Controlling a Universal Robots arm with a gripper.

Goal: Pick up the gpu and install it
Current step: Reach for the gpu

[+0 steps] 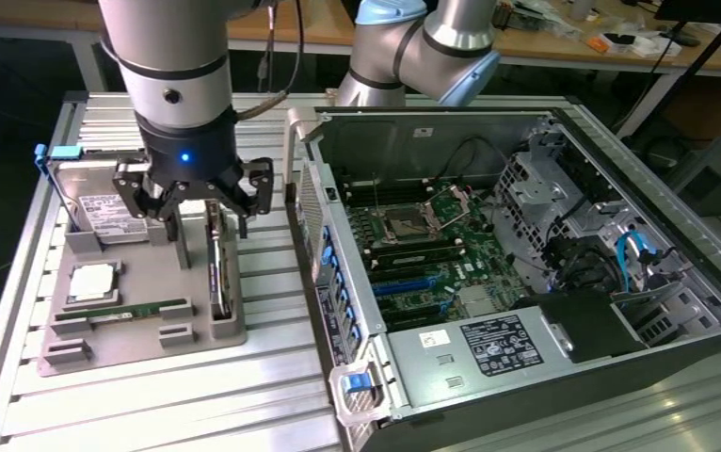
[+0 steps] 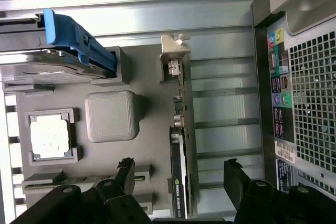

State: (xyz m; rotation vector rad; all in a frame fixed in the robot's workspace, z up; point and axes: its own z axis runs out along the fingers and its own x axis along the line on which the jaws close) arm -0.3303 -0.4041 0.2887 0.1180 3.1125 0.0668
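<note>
My arm (image 1: 166, 66) drops straight down from above, its silver tube vertical. Below it my black wrist (image 1: 184, 151) shows a small blue light. My jaws point straight down and stand spread wide. In the wrist view my two black fingers (image 2: 126, 174) sit well apart. Farther back, my elbow joint (image 1: 442, 38) bends, capped in pale blue.
</note>
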